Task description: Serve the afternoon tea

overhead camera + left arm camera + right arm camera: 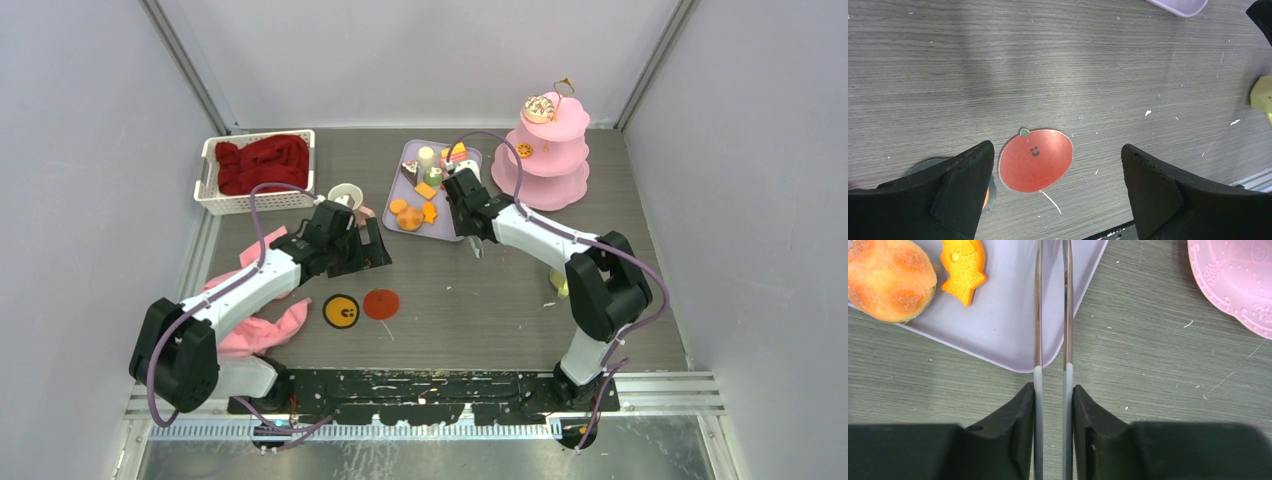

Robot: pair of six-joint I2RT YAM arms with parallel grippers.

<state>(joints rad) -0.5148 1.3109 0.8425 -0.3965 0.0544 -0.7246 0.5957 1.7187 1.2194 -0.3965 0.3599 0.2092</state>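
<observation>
While right pincer (pixel 1053 390) pinches long metal tweezers (pixel 1038 315) over lilac plastic tray (pixel 998 335), left pincer (pixel 1057 147) hangs spread above red round smiley disc (pixel 1035 162).

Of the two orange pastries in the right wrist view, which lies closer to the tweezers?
The fish-shaped cake, flat and bright orange; the round bun lies farther left of the tweezers.

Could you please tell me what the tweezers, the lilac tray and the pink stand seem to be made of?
The tweezers look like polished metal: thin, shiny arms, grey sleeves lower down. The tray seems matte lilac plastic, with a smooth, rounded moulded rim. The tiered stand is probably pink plastic, judging by its embossed, scalloped plate, though coated metal is possible.
</observation>
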